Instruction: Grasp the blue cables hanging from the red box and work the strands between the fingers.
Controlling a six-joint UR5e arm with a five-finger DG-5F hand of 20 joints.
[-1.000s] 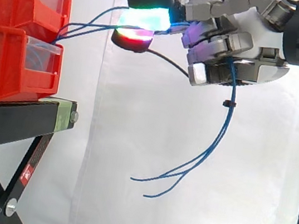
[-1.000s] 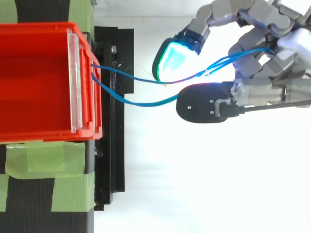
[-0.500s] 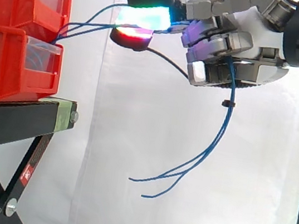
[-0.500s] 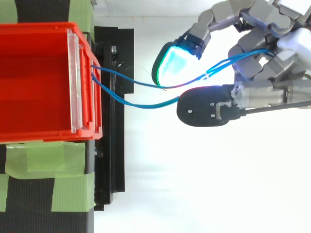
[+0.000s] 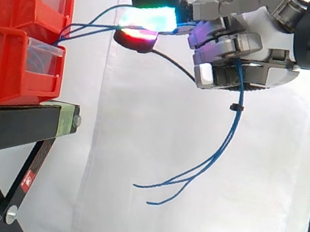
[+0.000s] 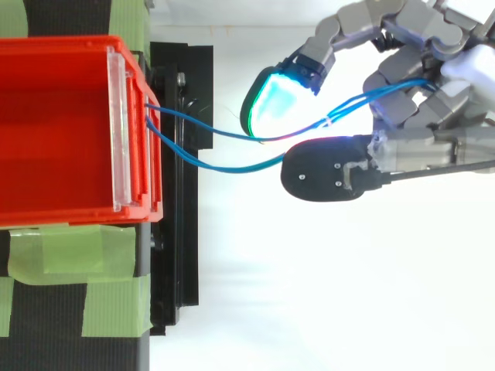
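Observation:
Thin blue cables (image 5: 93, 22) run from the front of the stacked red bins (image 5: 16, 31) rightwards into my hand (image 5: 253, 43). In the top view the cables (image 6: 216, 147) leave the lower red bin and pass between a cyan-green glowing fingertip (image 6: 271, 100) and a black-backed thumb pad (image 6: 321, 166). My hand (image 6: 433, 100) is shut on the strands, its fingers curled round them. Beyond the hand the cables' loose ends (image 5: 206, 164) hang down and curl left, with a small black tie on them.
The bins stand on a black stand (image 5: 19, 125) with green tape patches (image 6: 69, 255). A white curtain hangs behind. The arm comes in from the right edge. Open room lies below and right of the stand.
The hand has stayed in place, and the cables' hanging ends have hardly moved. The grip is unchanged.

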